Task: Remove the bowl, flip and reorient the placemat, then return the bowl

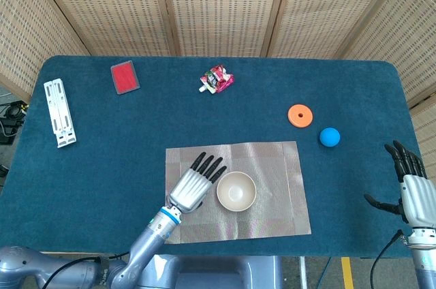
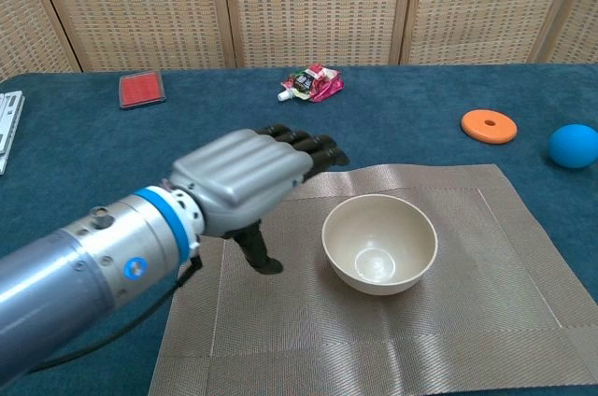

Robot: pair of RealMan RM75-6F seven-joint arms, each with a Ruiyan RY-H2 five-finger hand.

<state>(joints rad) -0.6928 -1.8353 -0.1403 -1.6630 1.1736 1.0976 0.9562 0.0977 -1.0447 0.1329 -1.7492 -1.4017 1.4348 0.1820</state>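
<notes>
Bowl (image 1: 236, 191) sits upright on placemat (image 1: 272, 187); left hand (image 1: 193, 187) open beside it, empty. Right hand (image 1: 415, 193), head view only, apparently open. Blue table (image 1: 170, 118), wicker screens (image 1: 218, 3).

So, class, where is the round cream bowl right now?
In the head view, the round cream bowl sits upright near the middle of the woven grey placemat, just right of the left hand, untouched.

Blue table (image 1: 136, 132) bears placemat (image 1: 272, 193), disc (image 1: 300, 115), ball (image 1: 330, 137), pouch (image 1: 216, 79).
</notes>
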